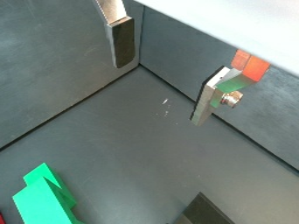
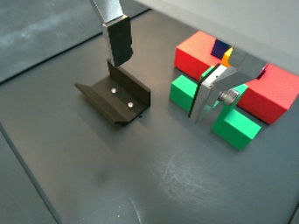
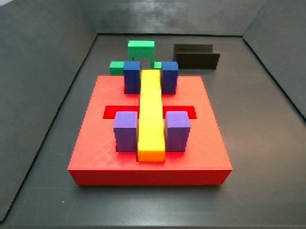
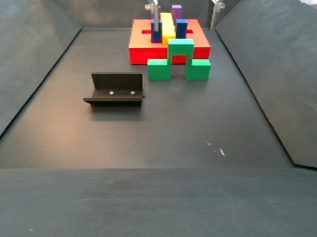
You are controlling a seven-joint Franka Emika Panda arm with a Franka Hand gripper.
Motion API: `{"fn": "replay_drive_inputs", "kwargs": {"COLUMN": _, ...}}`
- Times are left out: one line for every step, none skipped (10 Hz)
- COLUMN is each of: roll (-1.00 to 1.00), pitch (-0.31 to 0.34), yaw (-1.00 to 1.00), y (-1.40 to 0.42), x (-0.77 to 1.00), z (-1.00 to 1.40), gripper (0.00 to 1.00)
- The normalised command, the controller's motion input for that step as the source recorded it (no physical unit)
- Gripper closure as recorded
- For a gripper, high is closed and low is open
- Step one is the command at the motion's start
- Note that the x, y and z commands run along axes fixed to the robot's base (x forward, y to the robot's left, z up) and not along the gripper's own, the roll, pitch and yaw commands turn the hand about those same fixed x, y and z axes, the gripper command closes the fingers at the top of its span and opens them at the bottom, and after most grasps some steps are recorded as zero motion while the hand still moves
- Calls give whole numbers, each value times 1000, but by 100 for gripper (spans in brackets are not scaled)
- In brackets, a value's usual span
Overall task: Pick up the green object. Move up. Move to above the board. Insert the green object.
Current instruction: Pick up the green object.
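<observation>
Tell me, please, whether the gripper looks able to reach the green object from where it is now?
Probably yes: the gripper hangs open above the floor, and the green object lies uncovered beside the red board, with the fixture standing well apart.

The gripper (image 2: 163, 70) hangs above the worktop. Its fingers (image 2: 118, 39) are spread wide apart, holding nothing.

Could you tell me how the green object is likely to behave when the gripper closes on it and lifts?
The green object looks like a rigid block with flat faces, so it probably won't flex or roll. Its stepped shape may tilt if pinched off-centre. The gripper stands open above the floor, holding nothing.
</observation>
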Motion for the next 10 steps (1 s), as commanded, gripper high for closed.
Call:
{"fn": "replay_drive_inputs", "kwargs": {"roll": 16, "pitch": -77, "yaw": 40, "y": -569, "x": -111, "z": -306, "gripper": 0}}
{"fn": "replay_drive_inputs", "kwargs": {"roll": 79, "pitch": -104, "yaw": 43, "y": -743, "x": -243, "z": -369, "gripper": 0}}
{"fn": "replay_drive_inputs", "kwargs": {"roll": 129, "pitch": -110, "yaw": 29, "y": -860, "x": -346, "z": -431, "gripper": 0}}
{"fn": "replay_drive_inputs", "kwargs": {"roll": 153, "pitch": -104, "yaw": 0, "y": -889, "x": -346, "z": -437, "gripper": 0}}
{"fn": "replay_drive_inputs", "kwargs": {"roll": 144, "pitch": -100, "yaw": 0, "y": -809, "x": -380, "z": -420, "gripper": 0}}
{"fn": "replay_drive_inputs", "kwargs": {"roll": 179, "pitch": -100, "yaw": 0, "y": -809, "x": -374, "z": -346, "gripper": 0}}
{"fn": "replay_drive_inputs", "kwargs": {"roll": 136, "pitch": -99, "yaw": 0, "y": -737, "x": -257, "z": -283, "gripper": 0}}
{"fn": "replay_drive_inputs", "kwargs": {"roll": 69, "pitch": -84, "yaw": -77, "y": -509, "x": 0, "z": -186, "gripper": 0}}
{"fn": "replay_drive_inputs", "kwargs": {"roll": 0, "pitch": -31, "yaw": 0, "y": -209, "x": 323, "z": -51, "gripper": 0}}
{"fn": "replay_drive_inputs", "kwargs": {"roll": 0, "pitch": -4, "yaw": 0, "y": -109, "x": 423, "z": 0, "gripper": 0}}
